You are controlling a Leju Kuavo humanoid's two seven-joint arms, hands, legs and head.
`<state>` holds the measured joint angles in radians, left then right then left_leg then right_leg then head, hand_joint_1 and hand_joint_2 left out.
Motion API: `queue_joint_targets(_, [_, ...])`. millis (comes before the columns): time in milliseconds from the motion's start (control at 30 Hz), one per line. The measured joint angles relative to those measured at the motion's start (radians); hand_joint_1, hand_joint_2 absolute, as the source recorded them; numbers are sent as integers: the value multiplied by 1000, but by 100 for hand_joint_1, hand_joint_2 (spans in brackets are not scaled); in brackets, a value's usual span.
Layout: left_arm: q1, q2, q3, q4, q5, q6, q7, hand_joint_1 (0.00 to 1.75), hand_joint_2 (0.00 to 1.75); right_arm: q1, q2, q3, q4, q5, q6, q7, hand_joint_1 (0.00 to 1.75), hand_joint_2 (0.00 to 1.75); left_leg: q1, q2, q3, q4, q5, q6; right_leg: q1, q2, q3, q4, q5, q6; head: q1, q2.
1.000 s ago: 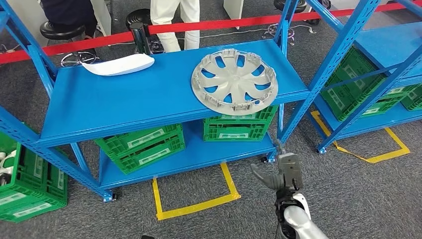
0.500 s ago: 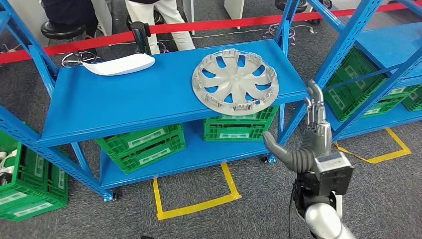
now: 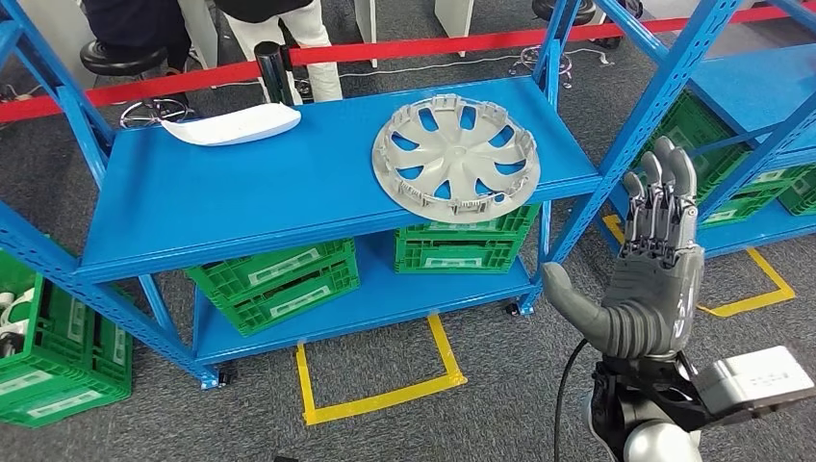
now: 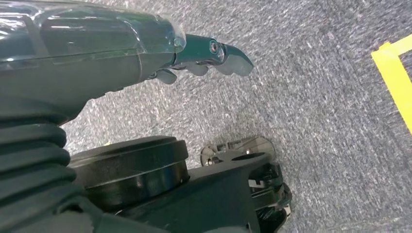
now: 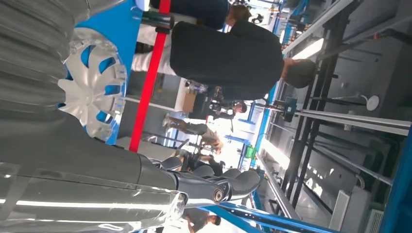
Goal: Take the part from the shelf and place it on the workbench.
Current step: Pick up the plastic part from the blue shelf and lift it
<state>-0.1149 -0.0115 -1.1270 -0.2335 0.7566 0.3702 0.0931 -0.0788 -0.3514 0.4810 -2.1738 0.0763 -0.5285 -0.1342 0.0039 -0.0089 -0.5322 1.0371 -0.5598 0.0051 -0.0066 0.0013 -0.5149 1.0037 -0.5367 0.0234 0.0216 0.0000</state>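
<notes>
- Right hand [image 3: 654, 279]: I am seeing it rising higher and nearer the camera than half a second ago, fingers spread upward, thumb out, holding nothing, beside the blue shelf [image 3: 241, 192].
- Wheel cover [image 3: 455, 159]: lying flat at the shelf's right end, unmoved, apart from the hand.
- Left hand [image 4: 204, 53]: hanging over grey carpet; its fingers are slightly curled and empty.
- White part [image 3: 231, 125]: resting at the shelf's back left.
- Person [image 3: 279, 38]: stepping leftward behind the red tape [image 3: 404, 46].
</notes>
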Motion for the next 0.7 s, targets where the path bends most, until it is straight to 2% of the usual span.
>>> queue_joint_targets(700, [0,0,2,0,3,-13,-16,0,0,9,-2,10,-4,-16,23,-8,0,175,0,3,0,0,0,0,0,0,0,0,0,0,0,0])
